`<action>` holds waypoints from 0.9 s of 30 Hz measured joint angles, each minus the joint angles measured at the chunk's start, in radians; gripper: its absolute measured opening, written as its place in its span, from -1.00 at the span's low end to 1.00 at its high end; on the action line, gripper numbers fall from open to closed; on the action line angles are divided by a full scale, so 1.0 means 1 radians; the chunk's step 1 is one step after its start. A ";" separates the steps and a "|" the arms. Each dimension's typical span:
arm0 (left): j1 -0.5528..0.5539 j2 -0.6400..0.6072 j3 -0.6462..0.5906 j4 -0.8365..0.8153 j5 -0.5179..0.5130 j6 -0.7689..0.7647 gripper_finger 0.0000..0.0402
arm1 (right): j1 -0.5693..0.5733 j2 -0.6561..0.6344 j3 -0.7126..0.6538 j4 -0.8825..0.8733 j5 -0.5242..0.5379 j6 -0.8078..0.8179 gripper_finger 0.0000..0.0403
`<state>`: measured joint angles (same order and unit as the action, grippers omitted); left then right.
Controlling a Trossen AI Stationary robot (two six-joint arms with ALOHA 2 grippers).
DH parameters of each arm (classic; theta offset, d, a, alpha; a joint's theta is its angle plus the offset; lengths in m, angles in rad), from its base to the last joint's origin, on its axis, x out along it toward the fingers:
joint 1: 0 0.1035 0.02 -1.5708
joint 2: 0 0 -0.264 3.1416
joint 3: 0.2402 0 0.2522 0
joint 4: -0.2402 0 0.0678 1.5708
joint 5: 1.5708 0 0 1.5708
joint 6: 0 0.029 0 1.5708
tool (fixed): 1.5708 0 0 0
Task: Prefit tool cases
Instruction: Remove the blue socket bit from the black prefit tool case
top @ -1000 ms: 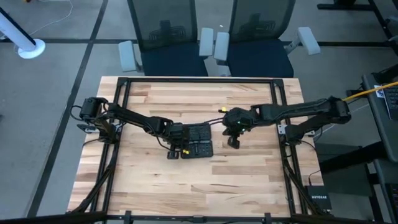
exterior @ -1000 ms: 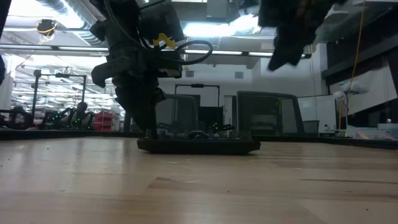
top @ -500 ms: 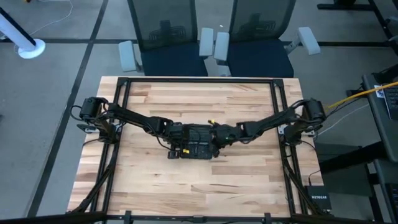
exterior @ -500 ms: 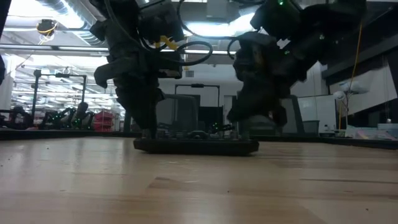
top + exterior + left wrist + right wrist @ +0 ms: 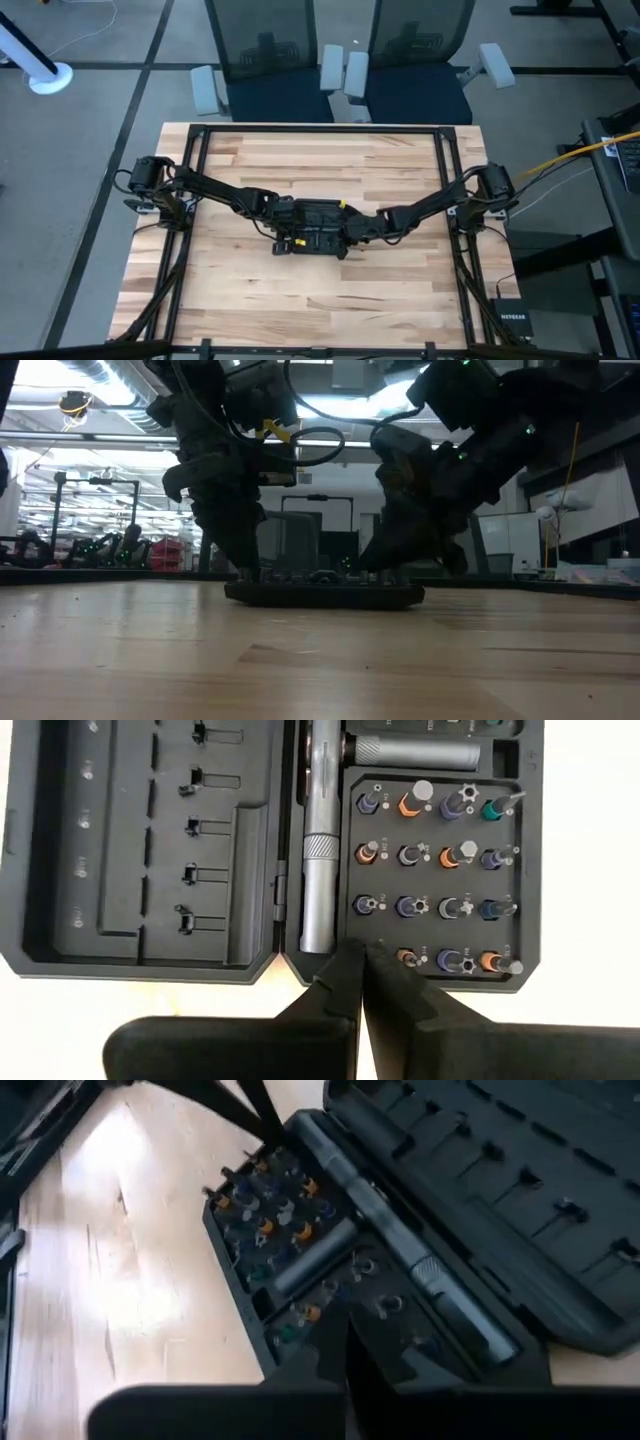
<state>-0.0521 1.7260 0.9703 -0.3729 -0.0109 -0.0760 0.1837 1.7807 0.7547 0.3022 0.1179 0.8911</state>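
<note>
The black tool case [image 5: 318, 222] lies open and flat on the wooden table [image 5: 300, 300], its two halves side by side. The near half [image 5: 440, 870] holds rows of small bits and a metal driver handle [image 5: 320, 840]. The far half [image 5: 150, 850] shows bare slots. My left gripper [image 5: 298, 234] stands shut at the case's left end. My right gripper [image 5: 347, 238] stands shut at its right end. The low view shows both fingertip pairs, the left gripper [image 5: 245, 572] and the right gripper [image 5: 385, 572], down on the case [image 5: 325, 595]. My left gripper sets its shut fingertips [image 5: 345, 960] on the left end of the bit half [image 5: 385, 948], between the driver handle and the bit rows. The fingers slant down from the table's left. The case stays flat on the table. My right gripper sets its shut fingertips [image 5: 335, 1345] on the right end of the bit half [image 5: 375, 1305], among the bit sockets beside the driver handle. The fingers slant down from the table's right and hide the exact spot. The case stays flat on the table.
Black frame rails [image 5: 195, 190] run along the table's left, right and far sides. Two office chairs [image 5: 340, 60] stand beyond the far edge. A black NETGEAR box [image 5: 510, 322] sits off the near right corner. Bare wood lies in front of the case.
My right gripper has come down from above the table's right part, moved toward the left and rolled, and its shut fingertips now stand on the case's right end. My left gripper has stayed at the case's left end.
</note>
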 joint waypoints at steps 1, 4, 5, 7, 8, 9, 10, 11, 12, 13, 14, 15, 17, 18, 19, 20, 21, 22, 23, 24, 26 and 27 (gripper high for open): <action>0.000 0.000 0.000 0.000 0.000 -0.002 -1.00 | 0.000 0.009 0.001 0.006 -0.003 0.001 -1.00; 0.000 0.000 0.000 0.004 0.000 -0.007 -1.00 | 0.000 0.031 0.003 0.016 -0.011 0.026 -1.00; 0.000 0.000 0.000 0.006 0.000 -0.007 -1.00 | 0.000 0.034 0.003 0.017 -0.010 0.029 -1.00; 0.000 0.000 0.007 0.001 0.000 -0.014 -1.00 | 0.000 0.037 0.004 0.016 -0.005 0.030 -1.00; 0.000 -0.001 0.011 -0.001 0.000 -0.018 -1.00 | 0.000 0.037 0.004 0.015 0.000 0.031 -1.00; 0.000 -0.004 0.014 -0.004 0.000 -0.022 -1.00 | 0.000 0.037 0.004 0.014 0.004 0.033 -1.00; 0.000 -0.008 0.020 -0.004 0.000 -0.022 -1.00 | 0.000 0.037 0.004 0.014 0.005 0.033 -1.00; 0.000 -0.018 0.025 0.007 0.000 -0.021 -1.00 | 0.000 0.038 0.004 0.014 0.005 0.033 -1.00; 0.000 -0.030 0.030 0.017 0.003 -0.021 -1.00 | 0.000 0.038 0.003 0.014 0.005 0.033 -1.00; 0.000 -0.046 0.032 0.021 0.007 -0.022 -1.00 | 0.000 0.038 0.003 0.013 0.005 0.033 -1.00; 0.000 -0.059 0.032 0.017 0.007 -0.022 -1.00 | 0.000 0.038 0.003 0.012 0.007 0.033 -1.00; 0.000 -0.069 0.032 0.012 0.007 -0.022 -1.00 | 0.000 0.039 0.003 0.012 0.011 0.033 -1.00; 0.000 -0.084 0.032 -0.004 0.007 -0.022 -1.00 | 0.000 0.039 0.003 0.011 0.015 0.033 -1.00; 0.000 -0.096 0.031 -0.016 0.007 -0.022 -1.00 | 0.000 0.039 0.003 0.011 0.021 0.033 -1.00; 0.000 -0.107 0.031 -0.028 0.007 -0.024 -1.00 | 0.000 0.039 0.003 0.010 0.022 0.033 -1.00; 0.000 -0.118 0.031 -0.034 0.007 -0.024 -1.00 | 0.000 0.039 0.002 0.009 0.022 0.033 -1.00; 0.000 -0.124 0.032 -0.042 0.007 -0.017 -1.00 | 0.000 0.040 0.002 0.010 0.022 0.033 -1.00; -0.001 -0.125 0.032 -0.058 0.007 0.000 -1.00 | 0.000 0.040 0.002 0.009 0.022 0.033 -1.00; -0.003 -0.124 0.032 -0.079 0.007 0.013 -1.00 | 0.000 0.040 0.002 0.010 0.022 0.033 -1.00; -0.006 -0.119 0.030 -0.094 0.008 0.032 -1.00 | 0.000 0.040 0.002 0.010 0.022 0.033 -1.00; -0.006 -0.103 0.029 -0.090 0.014 0.071 -0.99 | 0.000 0.041 0.002 0.012 0.022 0.033 -1.00; -0.006 -0.095 0.028 -0.091 0.027 0.096 -0.97 | 0.000 0.041 0.002 0.012 0.022 0.033 -1.00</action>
<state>-0.0586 1.6309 0.9986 -0.4643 0.0159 0.0202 0.1837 1.8214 0.7563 0.3141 0.1394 0.9237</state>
